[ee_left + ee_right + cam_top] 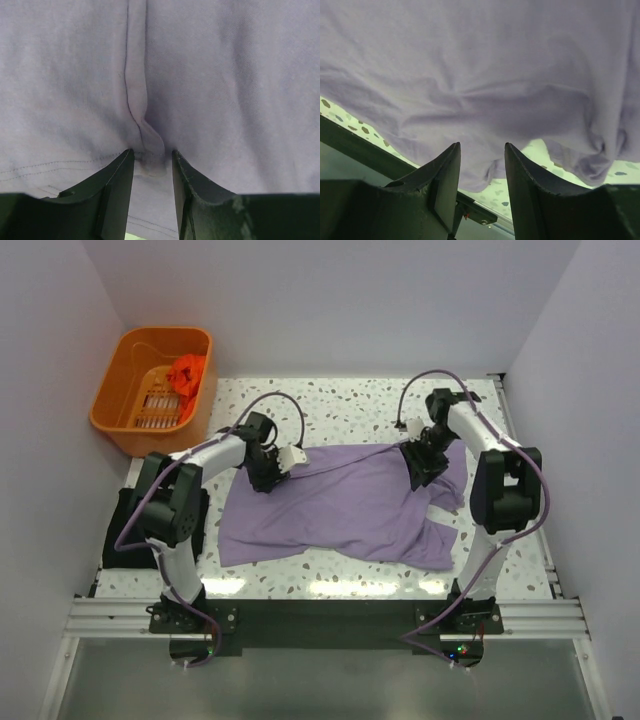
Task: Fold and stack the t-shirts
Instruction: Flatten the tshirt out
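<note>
The lilac-purple t-shirt [340,505] lies spread and rumpled on the speckled table [340,400]. My left gripper [268,475] is at its far left corner. In the left wrist view its jaws [152,152] are nearly closed on a puckered fold by a seam of the lilac cloth [225,75]. My right gripper [420,468] is above the right part of the lilac cloth. Its jaws [482,145] are part open with nothing between them. The orange-red shirt [187,373] lies bunched in the basket. A black cloth [122,530], apparently the black shirt, lies at the table's left edge under my left arm.
The orange plastic basket [110,405] stands off the table's far left corner. White walls close in the back and both sides. A metal rail [320,615] runs along the near edge. The speckled tabletop [535,150] shows beside the cloth in the right wrist view.
</note>
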Tool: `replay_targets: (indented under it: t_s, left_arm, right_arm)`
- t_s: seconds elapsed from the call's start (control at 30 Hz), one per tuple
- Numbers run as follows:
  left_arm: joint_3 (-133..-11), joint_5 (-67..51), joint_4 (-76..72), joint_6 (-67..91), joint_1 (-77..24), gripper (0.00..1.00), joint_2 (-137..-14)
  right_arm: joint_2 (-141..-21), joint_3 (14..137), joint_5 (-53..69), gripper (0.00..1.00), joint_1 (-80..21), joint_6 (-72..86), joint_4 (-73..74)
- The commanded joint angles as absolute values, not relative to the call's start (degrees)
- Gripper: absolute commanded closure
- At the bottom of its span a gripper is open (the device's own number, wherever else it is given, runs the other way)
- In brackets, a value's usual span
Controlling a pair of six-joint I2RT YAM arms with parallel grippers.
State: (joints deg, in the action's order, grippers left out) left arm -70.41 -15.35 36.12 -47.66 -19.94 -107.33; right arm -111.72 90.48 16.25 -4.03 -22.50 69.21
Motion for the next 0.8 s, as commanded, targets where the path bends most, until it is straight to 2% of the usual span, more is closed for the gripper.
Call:
replay_targets:
  t_s: [0.0,0.07,0.1,0.27,0.47,0.77]
  left_arm:
    - [-73.21,-14.68,35.95,-50.18,-20.04,0.60,-108.10]
    - [-73.47,-14.33,36.47,-50.45,-19.86,0.65,-108.11]
    - [-73.91,-14.07,36.65,-50.54,-19.78,0.71,-108.02]
    - [-77.34,-14.33,39.28,-50.54,-18.72,0.82,-107.14]
    - [-80.68,-12.75,38.06,-49.75,-16.62,1.00,-108.01]
    - [-87.98,-8.71,28.06,-40.79,-12.22,1.00,-110.13]
  right_arm:
    - [-108.98,89.21,17.84,0.56,-6.85,-21.62,70.14]
    - [-108.90,88.34,17.58,0.56,-7.82,-21.71,69.52]
    - [-108.90,87.29,17.32,0.56,-8.78,-21.71,69.17]
    - [-108.72,82.71,13.46,0.57,-13.09,-22.59,65.84]
    - [-109.25,77.52,8.88,0.59,-17.75,-24.61,61.97]
    - [-108.55,70.76,2.82,0.59,-26.71,-30.49,58.80]
